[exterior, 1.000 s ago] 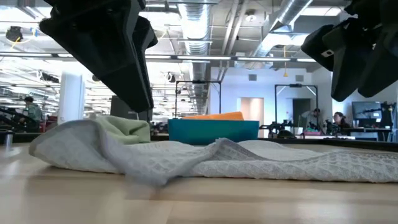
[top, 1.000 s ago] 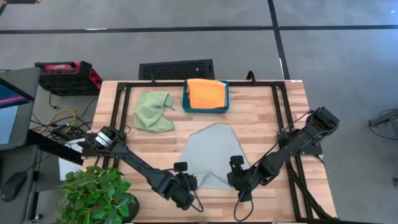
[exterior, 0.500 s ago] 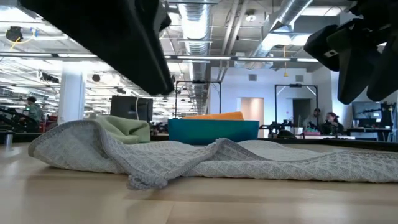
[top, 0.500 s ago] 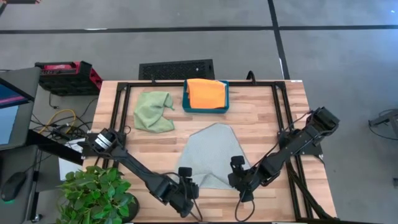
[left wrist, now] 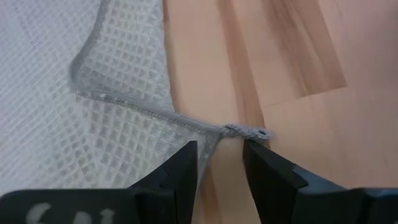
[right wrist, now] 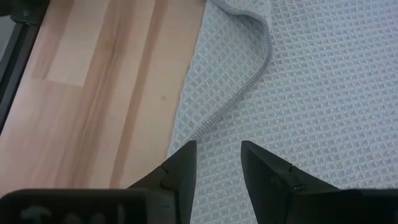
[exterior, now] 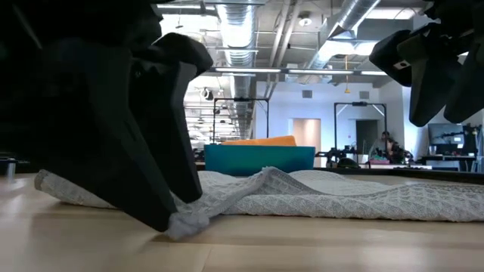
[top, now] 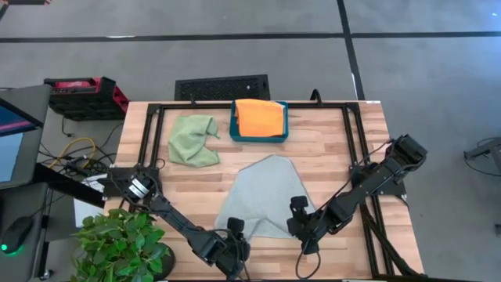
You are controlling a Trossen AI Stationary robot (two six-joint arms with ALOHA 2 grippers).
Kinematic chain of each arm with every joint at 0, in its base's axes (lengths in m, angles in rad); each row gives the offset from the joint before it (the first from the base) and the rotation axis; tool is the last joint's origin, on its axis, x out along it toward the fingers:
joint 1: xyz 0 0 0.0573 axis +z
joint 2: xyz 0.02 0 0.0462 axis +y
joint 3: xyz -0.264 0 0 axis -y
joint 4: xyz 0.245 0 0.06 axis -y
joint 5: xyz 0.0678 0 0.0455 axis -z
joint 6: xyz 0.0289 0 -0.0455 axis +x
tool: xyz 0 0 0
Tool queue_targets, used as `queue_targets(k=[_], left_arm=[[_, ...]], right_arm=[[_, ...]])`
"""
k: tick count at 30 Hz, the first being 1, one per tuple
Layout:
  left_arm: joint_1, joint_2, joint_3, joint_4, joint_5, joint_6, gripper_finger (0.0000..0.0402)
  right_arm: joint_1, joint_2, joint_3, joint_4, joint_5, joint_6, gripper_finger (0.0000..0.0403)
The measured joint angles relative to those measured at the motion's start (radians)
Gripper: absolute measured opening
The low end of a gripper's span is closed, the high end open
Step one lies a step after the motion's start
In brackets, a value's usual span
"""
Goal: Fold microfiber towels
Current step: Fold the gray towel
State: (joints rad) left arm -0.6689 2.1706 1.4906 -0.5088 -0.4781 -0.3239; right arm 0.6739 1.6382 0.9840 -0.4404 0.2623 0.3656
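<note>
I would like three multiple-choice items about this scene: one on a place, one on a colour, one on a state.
1. Where is the orange towel?
A. in the teal tray
B. on the floor
C. under the plant

2. Which colour is the towel between both tools?
A. red
B. pale grey
C. black

3. How is the left tool?
A. open at the towel's corner
B. holding the tray
C. raised high

Answers:
1 A, it lies inside the tray.
2 B, the grey towel is in the middle.
3 A, its fingers straddle the corner.
</note>
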Motion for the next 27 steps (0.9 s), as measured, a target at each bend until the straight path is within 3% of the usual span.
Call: queue_targets(k=[16,27], left_arm=[[-0.005,0.025,0.003,-0.012,-0.1,0.041,0.0123],[-0.002,0.038,0.0,-0.022,-0.24,0.096,0.0123]], right_arm=[[-0.001,0.0,0.0,0.003,0.0,0.0,0.015],[-0.001,0.0,0.0,0.004,0.0,0.0,0.015]])
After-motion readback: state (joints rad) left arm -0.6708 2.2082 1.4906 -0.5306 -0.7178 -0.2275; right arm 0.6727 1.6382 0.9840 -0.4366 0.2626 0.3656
